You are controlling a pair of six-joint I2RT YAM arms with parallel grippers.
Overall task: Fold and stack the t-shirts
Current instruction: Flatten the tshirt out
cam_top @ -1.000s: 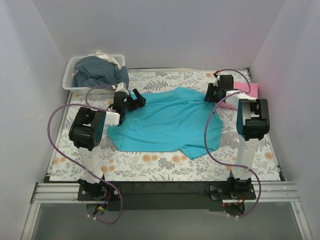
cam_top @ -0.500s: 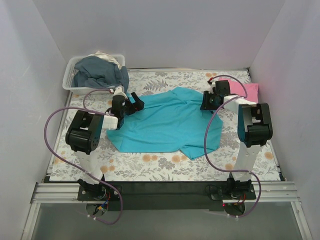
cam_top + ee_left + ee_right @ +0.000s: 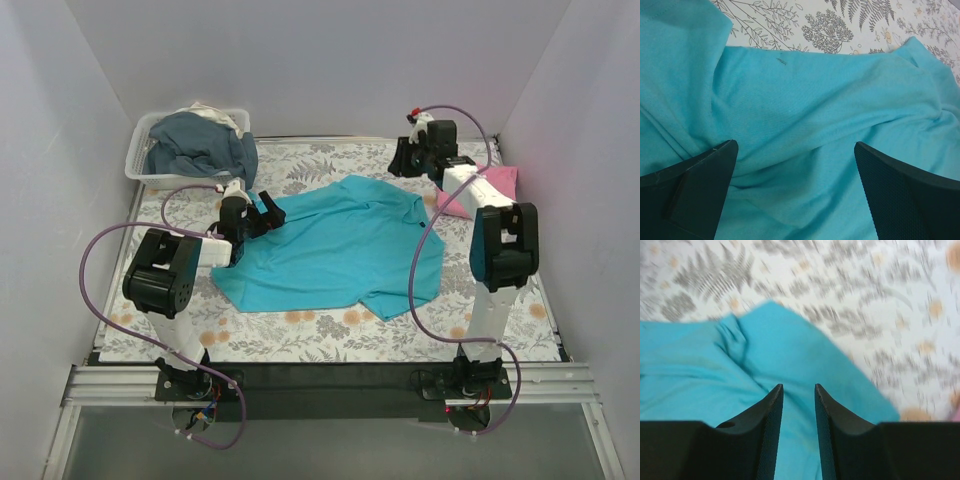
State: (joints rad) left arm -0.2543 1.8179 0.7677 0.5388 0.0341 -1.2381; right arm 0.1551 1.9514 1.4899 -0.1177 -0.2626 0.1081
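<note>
Plainly, the teal tee [image 3: 340,245] lies spread across the middle of the desk [image 3: 300,330], mostly flat but rumpled, with ridges running toward its far edge. The pink tee [image 3: 490,185] lies at the desk's far right edge, just beside the right arm and apart from the teal one. The left jaws stand wide open low over the teal tee's left side, gripping nothing. The right jaws are only part open, with a small gap between them and no cloth in it. They hang above the teal tee's far right corner, though that wrist view is blurred.

The tee looks light, soft and limp. It should sag from any single pinch and drag on the printed cover rather than slide cleanly. I judge the fold barely begun. The best hold would be a hem or shoulder edge, with the two arms taking matching corners so the fold falls straight. A pinch mid-panel would only raise a tent. A bin [image 3: 140,165] of dark clothes stands at the far left.
</note>
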